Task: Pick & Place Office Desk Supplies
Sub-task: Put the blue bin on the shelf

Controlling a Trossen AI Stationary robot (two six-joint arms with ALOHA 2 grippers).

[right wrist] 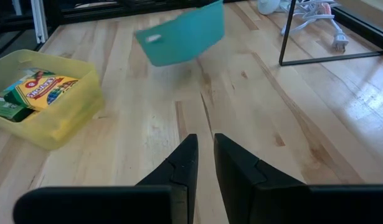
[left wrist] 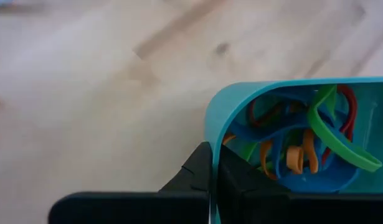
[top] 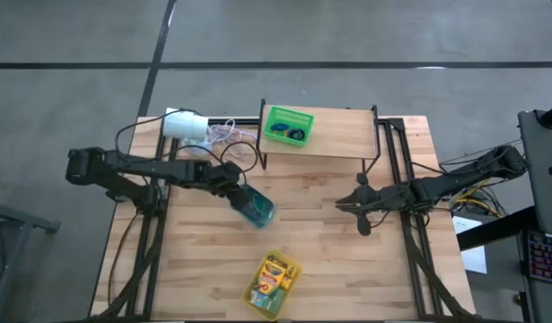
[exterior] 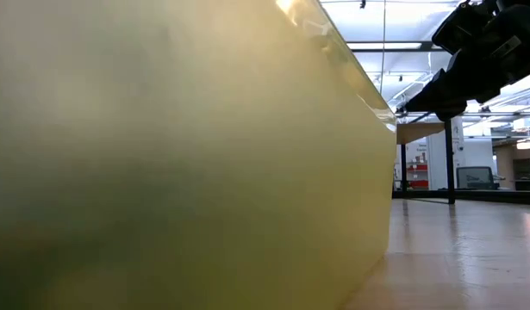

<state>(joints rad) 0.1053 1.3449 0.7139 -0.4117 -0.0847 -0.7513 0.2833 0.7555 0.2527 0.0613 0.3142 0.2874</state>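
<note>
A: Yellow bin (exterior: 187, 155) fills the low view, nearest the lens. On the high view it's at 6 o'clock on the surface (top: 320, 224), crayon boxes (top: 274, 274) inside.

B: Left hand (left wrist: 213, 177)?

A: Clamped shut on the rim of the teal cup (left wrist: 272, 99), near centre, tilted.

B: Contents?

A: Rubber bands (left wrist: 303, 146) – green, orange, red, blue loops, tangled.

B: Tip?

A: Level it, I'd say, move slow, or bands spill. Right hand (right wrist: 202, 155) idles at 3 o'clock, fingers nearly together, holding nothing.
</note>
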